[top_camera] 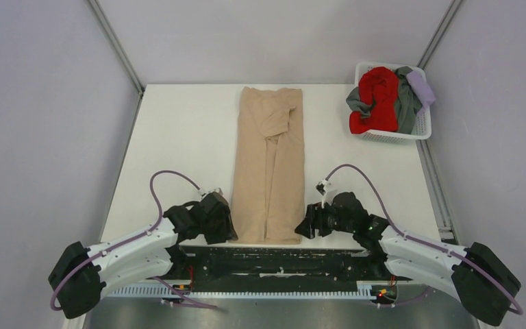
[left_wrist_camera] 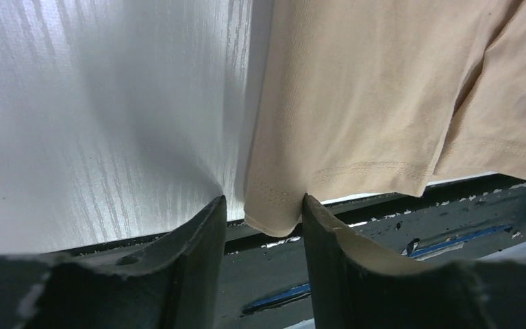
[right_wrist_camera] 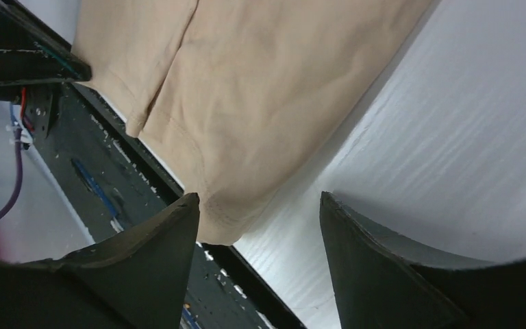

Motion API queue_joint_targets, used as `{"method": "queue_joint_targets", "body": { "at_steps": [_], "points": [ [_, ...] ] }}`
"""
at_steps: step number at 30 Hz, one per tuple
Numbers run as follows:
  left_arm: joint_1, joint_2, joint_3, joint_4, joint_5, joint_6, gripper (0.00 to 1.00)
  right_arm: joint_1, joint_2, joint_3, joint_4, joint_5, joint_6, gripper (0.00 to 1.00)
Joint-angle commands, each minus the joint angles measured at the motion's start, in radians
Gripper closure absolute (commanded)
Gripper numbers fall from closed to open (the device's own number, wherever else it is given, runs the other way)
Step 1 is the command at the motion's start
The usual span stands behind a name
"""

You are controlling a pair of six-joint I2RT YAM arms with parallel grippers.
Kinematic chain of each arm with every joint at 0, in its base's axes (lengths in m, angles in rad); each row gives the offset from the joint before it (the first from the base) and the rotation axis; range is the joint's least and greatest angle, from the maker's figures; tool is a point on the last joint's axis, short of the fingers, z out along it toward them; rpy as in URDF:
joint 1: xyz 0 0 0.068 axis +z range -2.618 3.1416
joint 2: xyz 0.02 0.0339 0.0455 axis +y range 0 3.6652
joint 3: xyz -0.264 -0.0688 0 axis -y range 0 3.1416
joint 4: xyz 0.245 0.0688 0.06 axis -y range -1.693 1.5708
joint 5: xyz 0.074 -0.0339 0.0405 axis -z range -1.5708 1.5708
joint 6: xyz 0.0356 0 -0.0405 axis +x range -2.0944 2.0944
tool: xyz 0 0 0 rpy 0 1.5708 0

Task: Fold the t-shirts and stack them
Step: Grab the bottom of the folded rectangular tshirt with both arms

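A tan t-shirt [top_camera: 268, 164] lies on the white table [top_camera: 178, 137], folded lengthwise into a long strip, its hem at the near edge. My left gripper [top_camera: 230, 232] is open at the hem's left corner. In the left wrist view the tan corner [left_wrist_camera: 274, 209] hangs between the spread fingers of the left gripper [left_wrist_camera: 264, 209]. My right gripper [top_camera: 301, 228] is open at the hem's right corner. In the right wrist view the corner [right_wrist_camera: 222, 219] sits beside the left finger of the right gripper [right_wrist_camera: 257, 205]. Red [top_camera: 378, 96], grey [top_camera: 405, 106] and lavender [top_camera: 421, 88] shirts lie in a basket.
The white lattice basket [top_camera: 390, 137] stands at the table's back right corner. A black base plate [top_camera: 267, 264] runs along the near edge under the shirt's hem. Grey walls and metal posts close in the table on the left, back and right.
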Motion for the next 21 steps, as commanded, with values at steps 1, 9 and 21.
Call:
{"method": "queue_joint_targets", "body": {
  "at_steps": [1,9,21],
  "points": [
    [0.002,0.019,-0.034,0.02,0.016,-0.016,0.52,0.052,0.045,-0.012,-0.034,-0.003,0.067,0.35],
    [0.002,0.004,-0.054,0.044,0.022,-0.035,0.73,0.14,0.097,-0.045,0.022,0.043,0.123,0.5],
    [0.001,-0.091,-0.068,0.026,0.096,-0.026,0.98,0.172,-0.036,-0.095,0.01,0.052,0.098,1.0]
  ]
}}
